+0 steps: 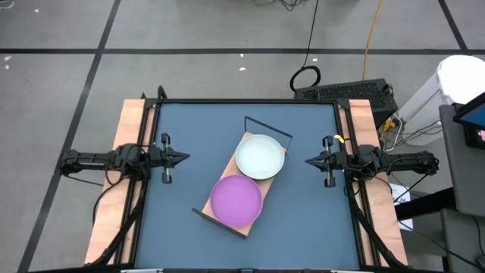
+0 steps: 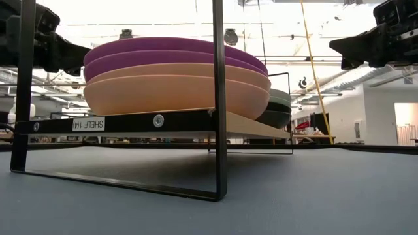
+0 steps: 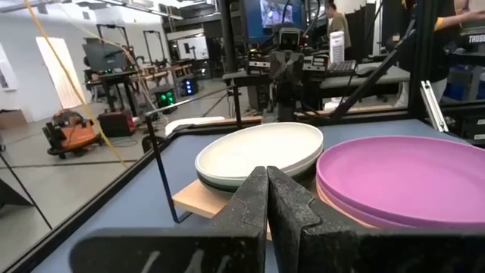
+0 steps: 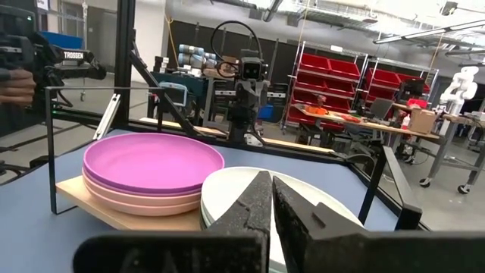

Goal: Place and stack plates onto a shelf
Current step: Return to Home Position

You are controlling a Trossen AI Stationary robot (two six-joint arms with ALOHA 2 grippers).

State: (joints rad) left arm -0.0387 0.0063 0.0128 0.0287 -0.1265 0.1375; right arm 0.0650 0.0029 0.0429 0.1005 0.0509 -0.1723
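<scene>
Two stacks of plates rest on the wooden shelf [image 1: 227,211] in the middle of the table. The near stack has purple plates [image 1: 236,199] on top of pink ones [image 2: 176,94]. The far stack is topped by a white-grey plate [image 1: 260,156] with darker plates [image 2: 279,109] under it. My left gripper [image 1: 184,158] is shut and level at the table's left edge, pointing at the shelf. My right gripper [image 1: 309,160] is shut and level at the right edge. Neither touches anything.
The shelf's thin black wire frame [image 1: 267,129] rises at its far end and its near end [image 2: 219,98]. Bare blue table lies around the shelf on all sides. Cables and equipment lie on the floor beyond the far edge.
</scene>
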